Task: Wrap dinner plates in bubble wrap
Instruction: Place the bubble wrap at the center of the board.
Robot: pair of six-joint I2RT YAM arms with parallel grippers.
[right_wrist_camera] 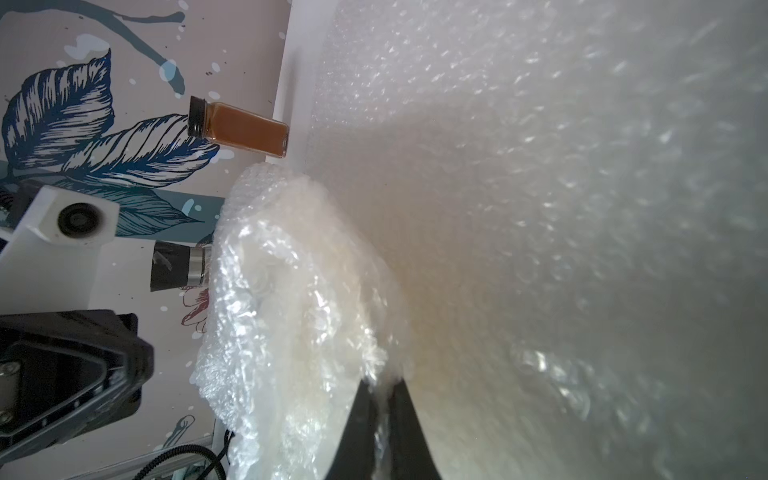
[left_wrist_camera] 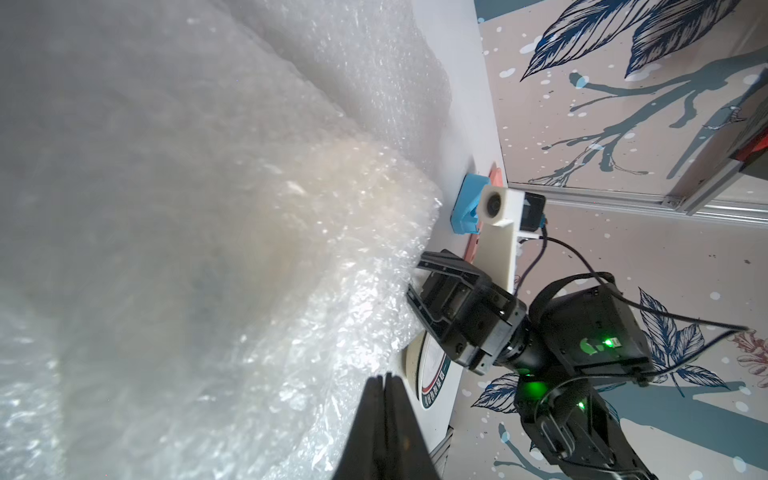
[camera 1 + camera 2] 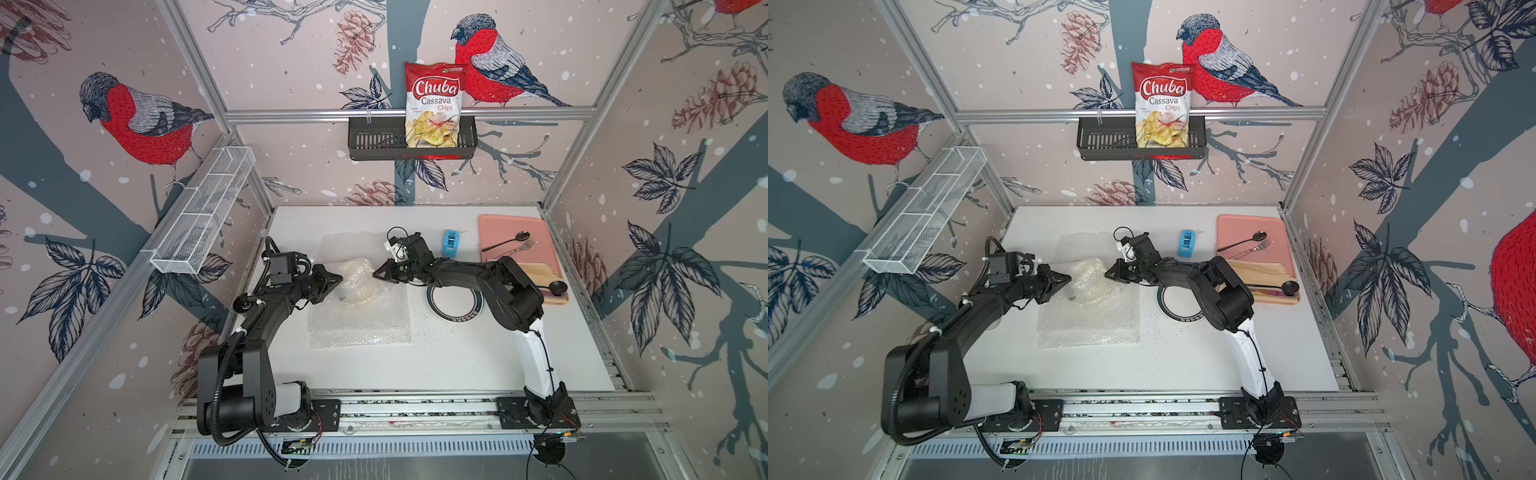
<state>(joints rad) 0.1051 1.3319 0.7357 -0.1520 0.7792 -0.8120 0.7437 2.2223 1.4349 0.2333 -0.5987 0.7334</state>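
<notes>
Bunched bubble wrap (image 3: 358,286) btwn hands: R hand (image 3: 376,275) clamped on its edge; L hand (image 3: 339,279) fingers together, just beside it.

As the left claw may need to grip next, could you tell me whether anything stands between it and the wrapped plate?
Nothing visible does. The shut left claw points straight at the crumpled clear bubble wrap bundled over the round cream plate; the right claw pinches the film's opposite side.

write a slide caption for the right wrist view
Right gripper pinching the crumpled bubble wrap bundle, flat sheet beneath it, brown-filled jar in the background
</notes>
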